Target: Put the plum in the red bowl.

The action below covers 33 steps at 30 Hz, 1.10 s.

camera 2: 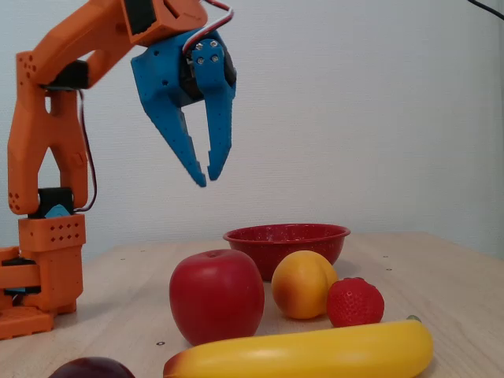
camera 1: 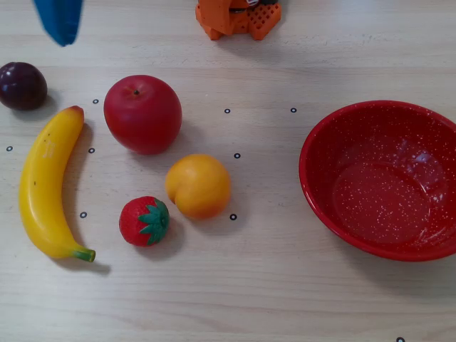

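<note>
1. Dark purple-maroon and smooth, the plum (camera 1: 22, 85) is sitting on the pale wooden desk (camera 1: 271, 299), and in a fixed view only its rounded top (camera 2: 93, 368) is showing at the bottom edge.
2. Blue, the pincer (camera 2: 209, 175) is hanging high in the air above the desk, its two tapered fingers pointing down with a narrow gap between the tips and nothing held between them.
3. Seen from above, only one blue finger (camera 1: 60, 20) is entering at the top edge, just above and slightly right of the plum, without touching it.
4. Taking the plum as the landmark, the red apple (camera 1: 142, 114) is lying to its right, and the banana (camera 1: 46, 184) is curving just below it.
5. Further from the plum, down and to the right, the orange peach-like fruit (camera 1: 199, 186) and the strawberry (camera 1: 144, 221) are resting close together.
6. Well apart from the plum, at the far right of the view from above, the red bowl (camera 1: 320, 142) is standing upright, glossy with fine white speckles and holding nothing.
7. The orange arm base (camera 1: 238, 17) is standing at the top edge, to the right of the plum.
</note>
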Motion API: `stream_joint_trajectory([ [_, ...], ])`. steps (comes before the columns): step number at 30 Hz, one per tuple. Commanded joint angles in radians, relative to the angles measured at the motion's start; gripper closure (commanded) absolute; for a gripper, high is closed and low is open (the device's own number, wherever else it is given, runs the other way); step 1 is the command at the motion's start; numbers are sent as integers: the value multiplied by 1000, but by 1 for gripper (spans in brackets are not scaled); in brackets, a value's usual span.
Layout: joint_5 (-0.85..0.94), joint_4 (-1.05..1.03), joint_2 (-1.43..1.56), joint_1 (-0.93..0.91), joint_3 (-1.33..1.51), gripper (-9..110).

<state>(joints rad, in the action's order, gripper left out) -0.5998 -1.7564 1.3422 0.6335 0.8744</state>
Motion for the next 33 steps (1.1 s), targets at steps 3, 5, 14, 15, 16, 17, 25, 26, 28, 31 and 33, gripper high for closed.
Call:
stream_joint_trajectory([
  [3, -141, -61, -67, 107, -219, 101],
  [5, -206, -72, -126, 146, -268, 101],
  [14, -594, -190, -382, 360, -456, 100],
  [15, -615, -190, -407, 383, -474, 95],
  [16, -649, -190, -430, 405, -489, 90],
  [17, -692, -190, -451, 426, -500, 85],
  [25, -874, -190, -525, 511, -515, 70],
  [26, -884, -190, -529, 514, -512, 69],
  [28, -896, -190, -541, 517, -506, 68],
  [31, -908, -190, -561, 518, -499, 66],
  [33, -913, -190, -578, 520, -495, 65],
])
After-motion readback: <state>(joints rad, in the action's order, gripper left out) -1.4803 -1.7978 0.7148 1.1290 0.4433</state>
